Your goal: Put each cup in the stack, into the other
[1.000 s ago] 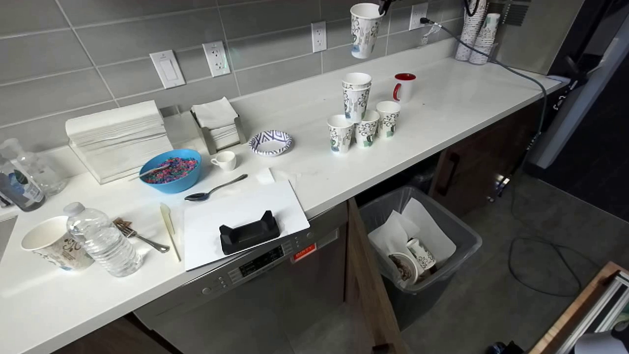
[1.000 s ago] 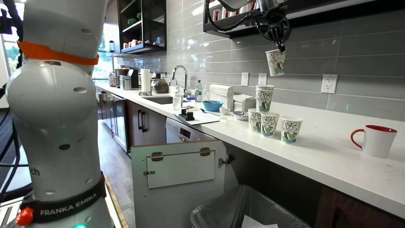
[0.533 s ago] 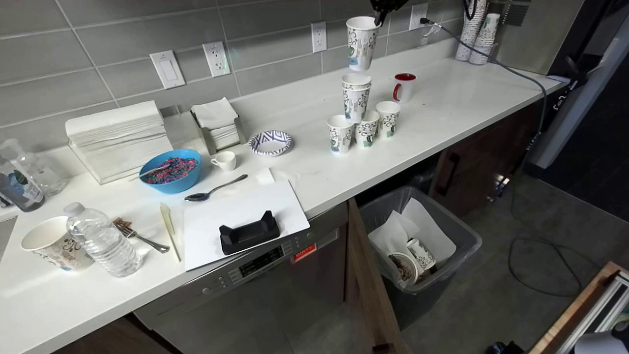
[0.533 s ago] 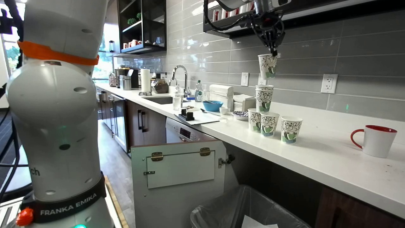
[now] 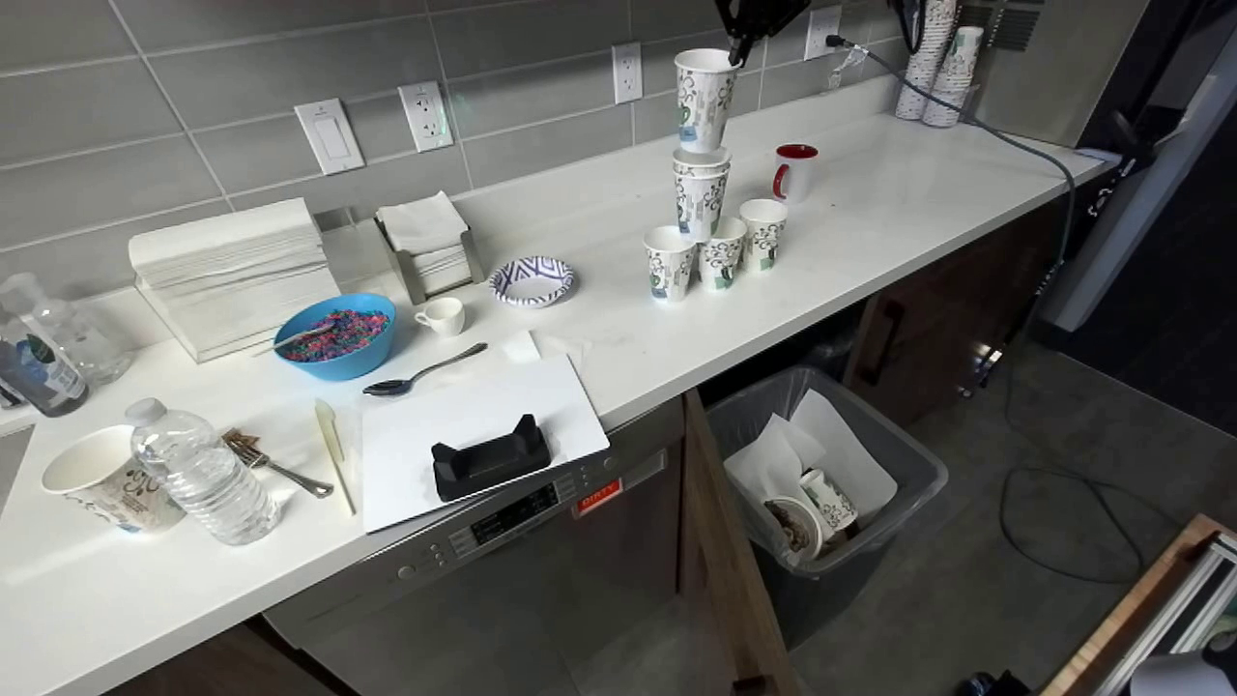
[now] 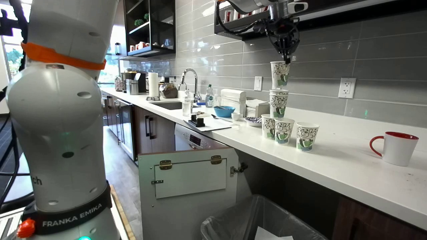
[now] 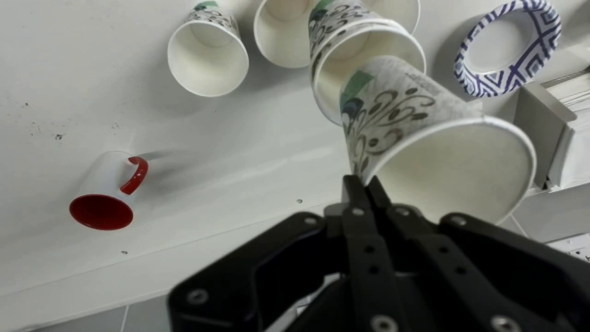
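Note:
My gripper point(image 7: 367, 180) is shut on the rim of a patterned white paper cup point(image 7: 392, 110), seen also in both exterior views, upright in the air. Directly below is the stack point(image 5: 700, 198), two nested cups of the same kind. The held cup's bottom is right at the stack's mouth point(image 7: 364, 60); whether it has entered or touches cannot be told. The stack rests on top of two cups, a left one point(image 5: 670, 263) and a right one point(image 5: 721, 255). A single upright cup point(image 6: 307, 136) stands beside them on the counter.
A white mug with red inside point(image 6: 399, 148) stands farther along the counter. A patterned paper bowl point(image 5: 532, 281) and a napkin holder point(image 5: 425, 242) are on the opposite side. The tiled wall point(image 6: 320, 66) runs behind. Below the counter edge are an open cabinet door point(image 6: 190, 186) and a bin point(image 5: 928, 483).
The gripper has come down with its cup and shifted sideways until the cup is over the stack, its bottom at the stack's rim. The other cups have not moved.

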Robot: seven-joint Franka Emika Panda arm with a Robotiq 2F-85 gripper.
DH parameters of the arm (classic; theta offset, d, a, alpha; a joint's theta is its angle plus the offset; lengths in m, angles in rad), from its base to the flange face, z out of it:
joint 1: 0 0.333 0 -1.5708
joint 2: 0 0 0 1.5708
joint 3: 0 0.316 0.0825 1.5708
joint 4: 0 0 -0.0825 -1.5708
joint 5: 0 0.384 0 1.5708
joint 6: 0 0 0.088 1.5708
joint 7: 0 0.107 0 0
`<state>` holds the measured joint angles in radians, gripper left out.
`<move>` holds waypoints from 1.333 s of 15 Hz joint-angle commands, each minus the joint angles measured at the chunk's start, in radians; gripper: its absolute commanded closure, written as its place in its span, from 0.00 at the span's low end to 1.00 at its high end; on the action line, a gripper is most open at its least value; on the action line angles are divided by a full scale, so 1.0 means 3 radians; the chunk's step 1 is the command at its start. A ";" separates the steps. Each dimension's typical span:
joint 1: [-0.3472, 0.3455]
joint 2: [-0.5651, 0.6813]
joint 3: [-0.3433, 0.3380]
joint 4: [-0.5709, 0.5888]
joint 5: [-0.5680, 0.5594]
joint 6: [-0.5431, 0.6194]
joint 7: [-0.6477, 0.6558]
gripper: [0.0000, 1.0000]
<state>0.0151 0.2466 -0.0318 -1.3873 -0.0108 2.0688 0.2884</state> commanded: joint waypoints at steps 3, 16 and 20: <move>-0.0015 0.0102 0.0013 0.0096 0.0063 -0.0140 -0.0065 0.99; -0.0002 0.0185 0.0019 0.0067 0.0043 -0.0220 -0.0052 0.42; -0.0004 0.0228 0.0036 0.0044 0.0100 -0.0216 -0.0052 0.11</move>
<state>0.0156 0.2962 -0.0264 -1.3874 -0.0077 2.0347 0.2864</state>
